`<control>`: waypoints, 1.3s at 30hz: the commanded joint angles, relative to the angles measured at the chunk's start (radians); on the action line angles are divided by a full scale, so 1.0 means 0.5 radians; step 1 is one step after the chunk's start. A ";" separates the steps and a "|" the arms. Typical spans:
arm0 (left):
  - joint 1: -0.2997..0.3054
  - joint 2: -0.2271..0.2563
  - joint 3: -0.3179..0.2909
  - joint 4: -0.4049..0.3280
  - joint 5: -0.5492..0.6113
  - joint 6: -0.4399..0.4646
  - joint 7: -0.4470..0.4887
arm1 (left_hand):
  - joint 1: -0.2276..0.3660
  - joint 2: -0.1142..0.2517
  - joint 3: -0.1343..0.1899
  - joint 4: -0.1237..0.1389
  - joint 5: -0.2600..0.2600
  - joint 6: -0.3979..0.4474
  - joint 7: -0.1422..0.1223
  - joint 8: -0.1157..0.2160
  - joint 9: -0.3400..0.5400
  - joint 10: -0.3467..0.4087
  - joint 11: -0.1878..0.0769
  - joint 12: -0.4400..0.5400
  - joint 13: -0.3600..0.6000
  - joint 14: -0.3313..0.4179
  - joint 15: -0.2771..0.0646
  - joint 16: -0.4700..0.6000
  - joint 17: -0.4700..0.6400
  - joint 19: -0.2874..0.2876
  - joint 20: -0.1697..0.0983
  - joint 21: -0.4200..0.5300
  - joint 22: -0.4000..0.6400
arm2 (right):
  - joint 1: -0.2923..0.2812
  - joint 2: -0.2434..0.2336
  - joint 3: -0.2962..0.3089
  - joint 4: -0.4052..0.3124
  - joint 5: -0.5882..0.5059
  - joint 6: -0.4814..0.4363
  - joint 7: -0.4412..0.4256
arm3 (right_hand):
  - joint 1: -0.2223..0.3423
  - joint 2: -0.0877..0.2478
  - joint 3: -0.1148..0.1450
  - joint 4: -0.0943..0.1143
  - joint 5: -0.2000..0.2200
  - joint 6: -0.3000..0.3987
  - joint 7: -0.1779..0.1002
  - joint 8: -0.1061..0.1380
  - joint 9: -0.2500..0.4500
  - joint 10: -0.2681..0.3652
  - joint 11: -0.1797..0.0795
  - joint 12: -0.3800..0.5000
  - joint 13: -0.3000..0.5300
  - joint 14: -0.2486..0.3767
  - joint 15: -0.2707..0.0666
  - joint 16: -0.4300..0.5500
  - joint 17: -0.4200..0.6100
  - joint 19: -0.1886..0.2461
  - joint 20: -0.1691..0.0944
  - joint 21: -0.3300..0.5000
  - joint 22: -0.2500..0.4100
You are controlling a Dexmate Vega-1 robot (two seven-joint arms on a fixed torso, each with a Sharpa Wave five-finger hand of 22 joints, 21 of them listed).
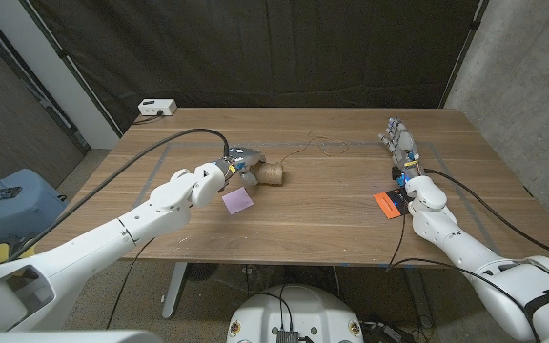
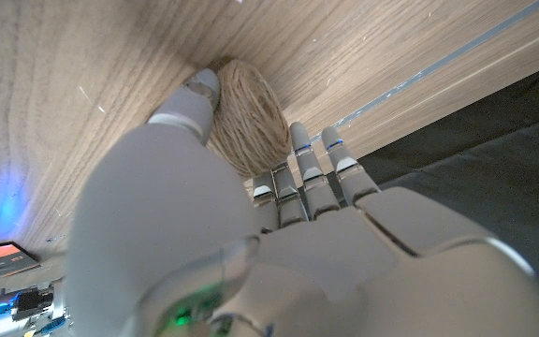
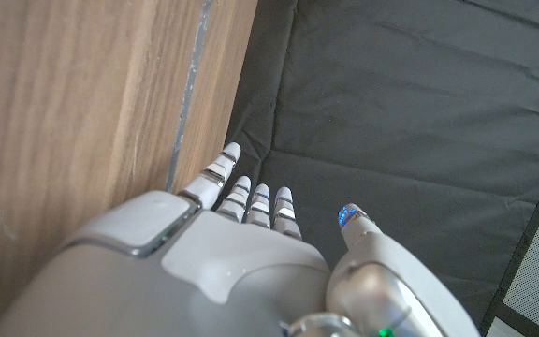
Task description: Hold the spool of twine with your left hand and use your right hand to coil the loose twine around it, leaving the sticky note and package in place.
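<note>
Spool of twine: the spool of twine (image 1: 272, 174) sits left of centre in the head view, lying on its side on the wooden worktop (image 1: 322, 214); in the left wrist view the spool (image 2: 247, 116) shows as a tan wound ball against the wood.
Left hand: the left hand (image 1: 237, 164) is right at the spool's left side, and the left wrist view has the thumb on one flank and the fingers (image 2: 309, 164) reaching along the other, so it is grasping the spool.
Loose twine: a thin strand of loose twine (image 1: 320, 146) trails from the spool toward the upper middle of the frame, lying slack on the wood.
Right hand: the right hand (image 1: 400, 143) stands at the right of the head view, well apart from the spool, fingers straight and spread, released and holding nothing; the right wrist view shows the same extended fingers (image 3: 235, 192) beside the worktop edge.
Sticky note: a purple sticky note (image 1: 237, 200) lies just below the left hand, near the spool.
Package: an orange package (image 1: 389, 203) lies at centre right, partly tucked by the right forearm.
Backdrop: a white box (image 1: 156, 108) sits at the upper-left corner of the worktop, dark curtain behind.
</note>
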 commanded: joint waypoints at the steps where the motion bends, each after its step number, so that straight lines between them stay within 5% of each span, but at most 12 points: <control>1: 0.019 -0.003 -0.014 -0.017 0.010 0.010 0.064 | 0.009 0.029 0.043 0.017 0.014 0.025 0.000 0.058 0.017 0.055 -0.039 0.004 0.018 0.017 0.002 0.003 -0.003 0.021 -0.002 0.013 0.002 | -0.052 -0.028 0.002 -0.086 -0.002 -0.027 -0.023 | -0.014 0.019 0.012 -0.003 -0.007 0.008 0.001 0.011 0.009 0.001 -0.004 0.008 0.008 0.000 -0.011 0.017 0.005 0.014 -0.028 0.010 0.012; 39: 0.056 -0.013 -0.060 -0.086 -0.026 0.045 0.122 | 0.010 0.045 0.065 0.022 0.027 0.013 -0.001 0.092 0.037 0.062 -0.039 -0.020 0.038 0.018 0.005 -0.009 -0.002 0.008 0.006 0.010 -0.002 | -0.117 -0.149 -0.014 -0.334 -0.056 -0.144 -0.075 | -0.019 0.017 0.017 -0.007 -0.007 0.011 0.000 0.011 0.009 0.001 -0.008 0.007 0.008 -0.002 -0.008 0.015 0.005 0.013 -0.029 0.009 0.012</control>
